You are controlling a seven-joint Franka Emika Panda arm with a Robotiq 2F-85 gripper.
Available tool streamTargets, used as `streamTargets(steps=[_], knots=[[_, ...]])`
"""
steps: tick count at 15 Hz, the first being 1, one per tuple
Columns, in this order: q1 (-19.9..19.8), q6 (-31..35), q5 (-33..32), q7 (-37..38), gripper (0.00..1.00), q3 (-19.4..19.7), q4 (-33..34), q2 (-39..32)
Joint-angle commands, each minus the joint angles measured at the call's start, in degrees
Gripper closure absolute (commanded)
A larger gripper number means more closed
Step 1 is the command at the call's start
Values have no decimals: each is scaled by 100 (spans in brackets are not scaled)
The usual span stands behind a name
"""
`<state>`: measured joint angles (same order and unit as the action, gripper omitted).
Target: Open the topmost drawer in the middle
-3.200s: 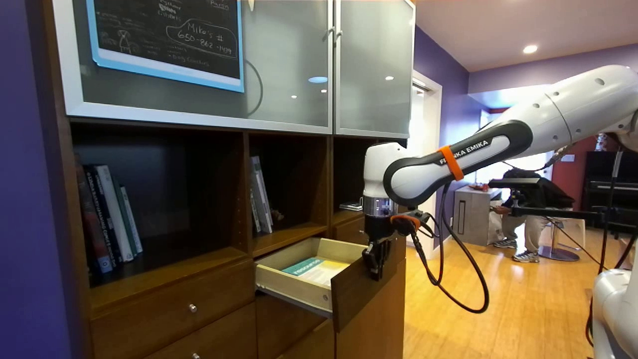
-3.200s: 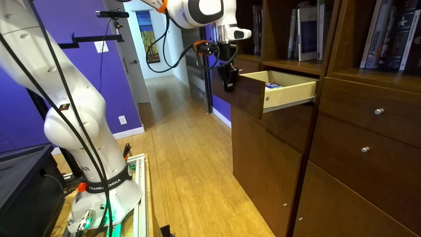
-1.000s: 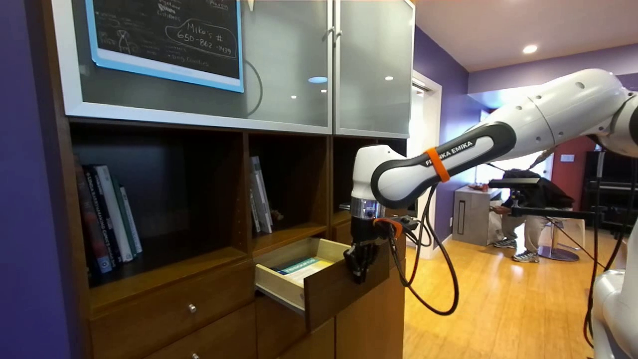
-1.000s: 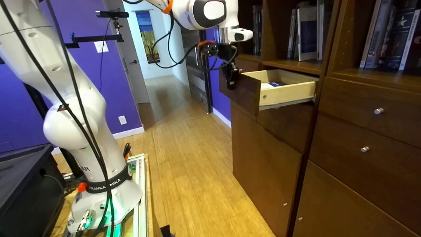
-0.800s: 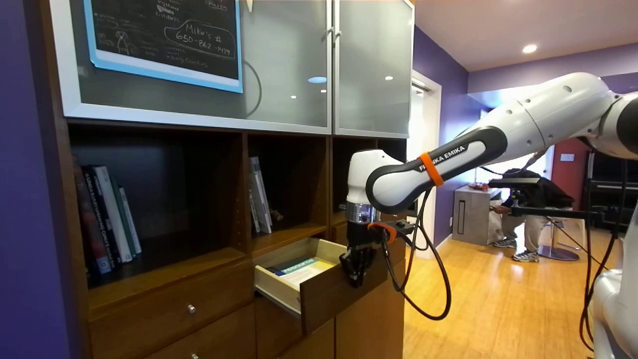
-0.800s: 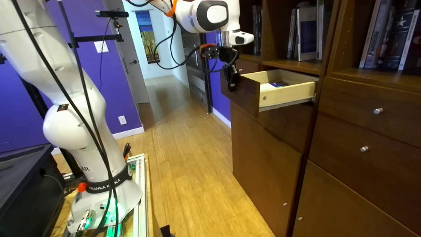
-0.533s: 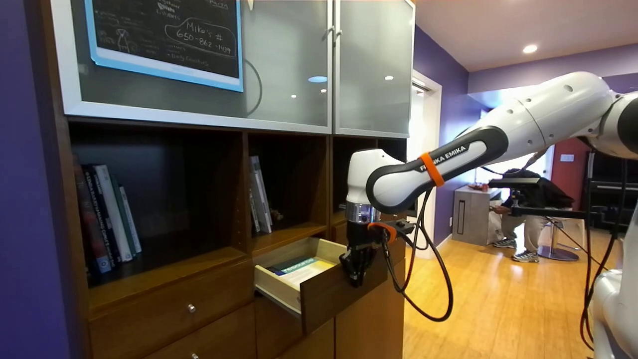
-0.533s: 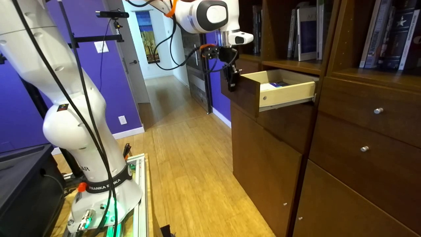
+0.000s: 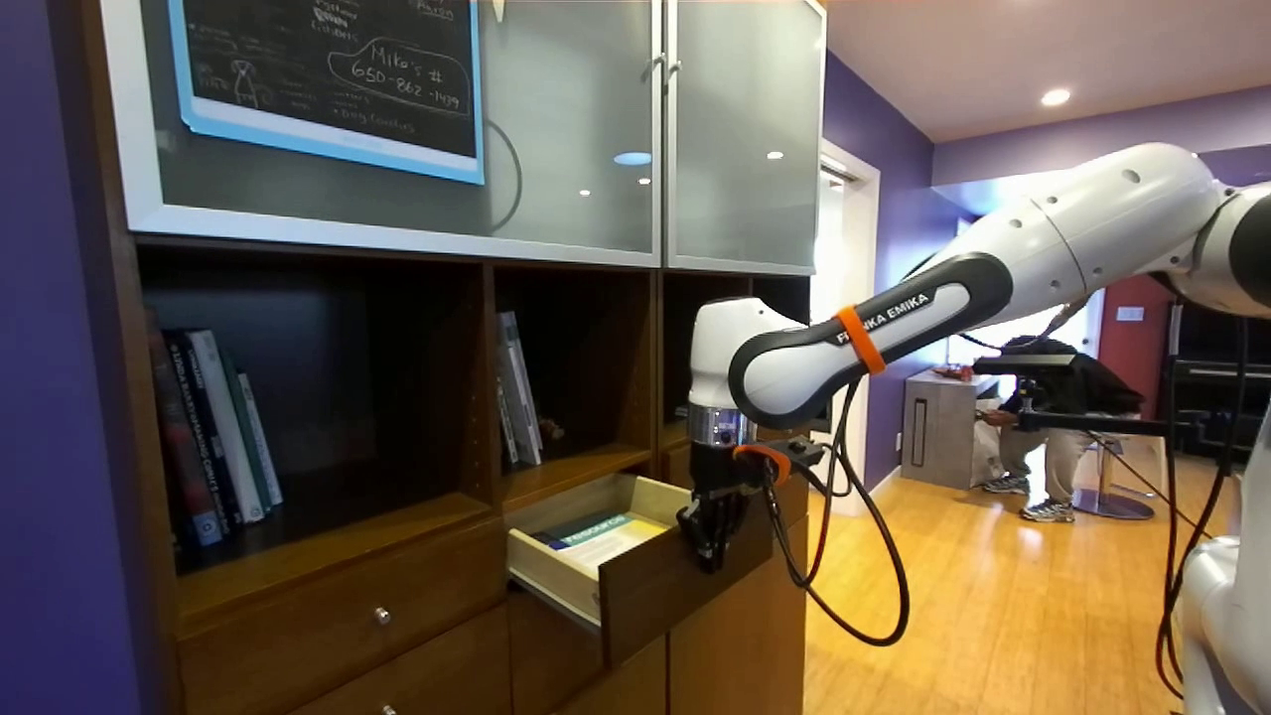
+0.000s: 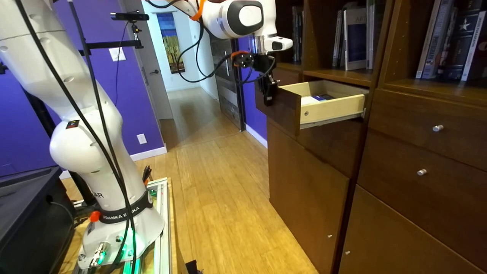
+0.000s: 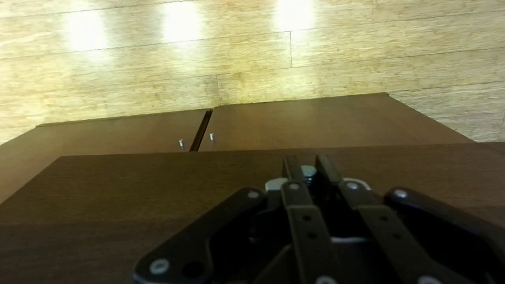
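- At lower centre in an exterior view, the drawer [image 9: 645, 601], open, jutting from the cabinet [image 9: 730, 636], with a pale box [image 9: 551, 576] behind a plain brown front.
- Open also right of centre in an exterior view, with the side of the box in sight.
- Inside the drawer, papers [image 9: 604, 536] in green, white and yellow.
- Low in the wrist view, right of centre, the small silvery knob [image 11: 309, 171] on the drawer front, between the fingers [image 11: 291, 169].
- Pinched there by the end effector [image 11: 307, 159], with both fingers nearly parallel, one on each side.
- In both exterior views, fingers pointing down at the drawer front.
- Across the right half of an exterior view, a white arm [image 9: 1077, 238], slanting down to the end effector, with an orange band [image 9: 860, 340] around it.
- Beyond the drawer front in the wrist view, two doors [image 11: 335, 122] with a dark gap between, and pale floor [image 11: 252, 59] along the top.
- At lower left in an exterior view, closed drawers [image 9: 328, 636] with metal pulls [image 9: 381, 616]; above, books [image 9: 230, 437] leaning in a compartment [image 9: 328, 377].
- At upper left in an exterior view, a blue-edged board [image 9: 328, 79] with handwriting, against frosted glass [image 9: 745, 129].
- Near the right edge in an exterior view, a person [image 9: 1064, 467], partly hidden behind a black bracket [image 9: 1112, 425].
- At lower left in an exterior view, the arm's base [image 10: 121, 238] beside a black case [image 10: 30, 220].
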<state>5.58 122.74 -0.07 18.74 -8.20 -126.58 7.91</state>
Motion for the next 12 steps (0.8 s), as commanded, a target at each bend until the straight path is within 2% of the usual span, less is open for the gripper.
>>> streamTargets(steps=[1,11,12], knots=[[-47,571,-145,-171,96,42,387,-570],[-90,795,-637,-143,96,30,327,-605],[-85,783,-603,-136,86,31,329,-603]])
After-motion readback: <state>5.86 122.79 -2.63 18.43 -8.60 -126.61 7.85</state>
